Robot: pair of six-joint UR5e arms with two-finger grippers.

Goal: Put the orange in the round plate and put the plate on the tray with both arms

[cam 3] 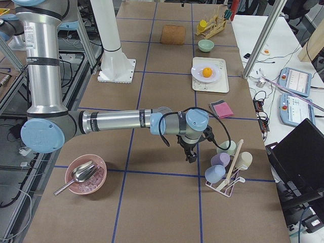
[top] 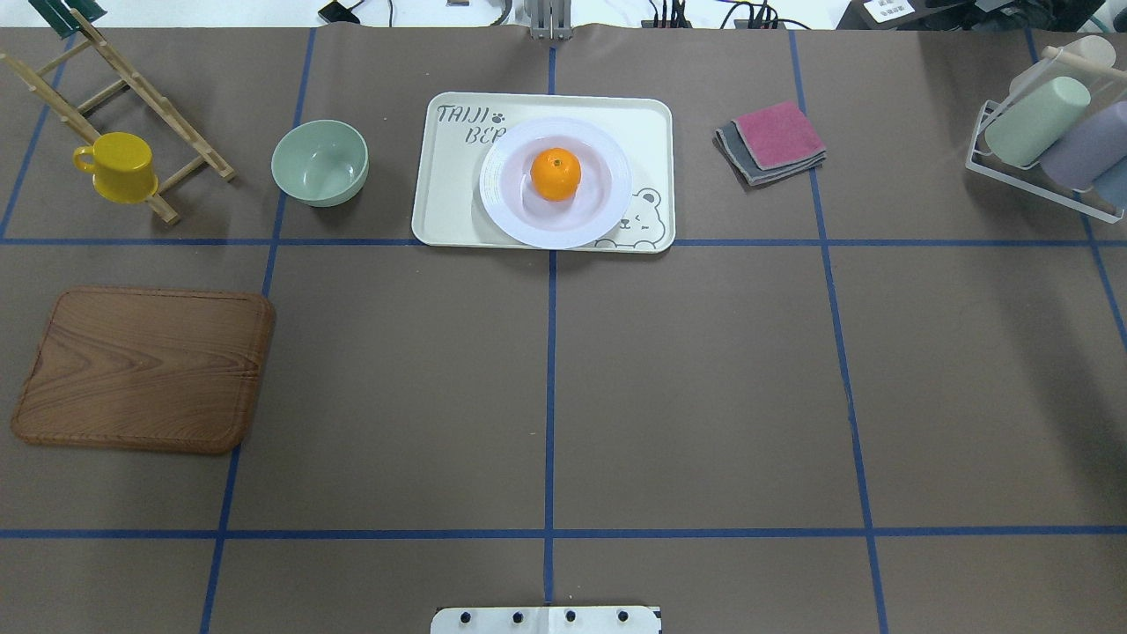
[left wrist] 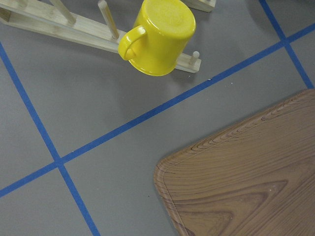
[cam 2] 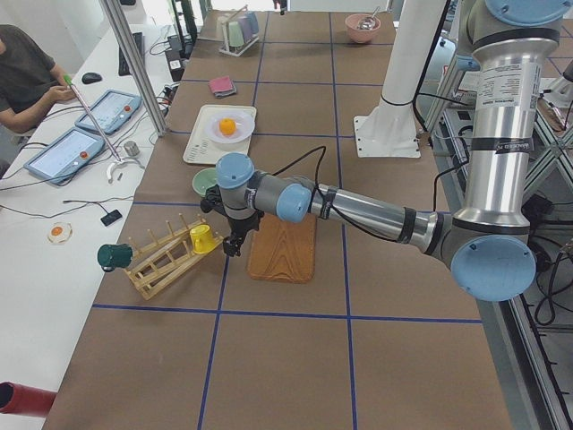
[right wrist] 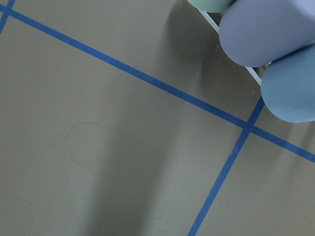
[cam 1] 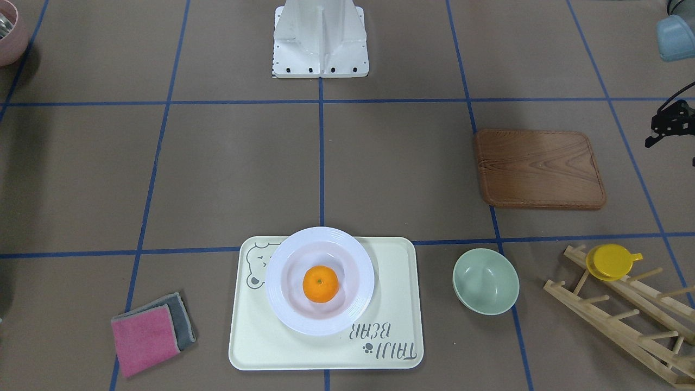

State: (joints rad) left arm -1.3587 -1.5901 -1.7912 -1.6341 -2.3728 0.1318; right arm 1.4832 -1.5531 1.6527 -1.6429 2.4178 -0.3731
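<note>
The orange (cam 1: 320, 283) rests in the well of the white round plate (cam 1: 282, 307), and the plate stands on the cream tray (cam 1: 391, 271) toward its bear-face end. Overhead, the orange (top: 556, 173), plate (top: 504, 201) and tray (top: 449, 211) sit at the table's far middle, with neither arm near them. My left gripper (cam 1: 667, 127) hovers far off beside the wooden board; only its dark edge shows, but it is open. My right gripper (cam 3: 191, 154) hangs next to the cup rack at the other end of the table, open.
A brown wooden board (cam 1: 540, 168), a pale-green bowl (cam 1: 485, 281) and a yellow cup (cam 1: 611, 262) on a wooden rack (cam 1: 624, 320) lie on my left side. Pink and grey cloths (top: 773, 141), a cup rack (top: 1048, 141) and a pink bowl (cam 3: 85, 174) lie on my right.
</note>
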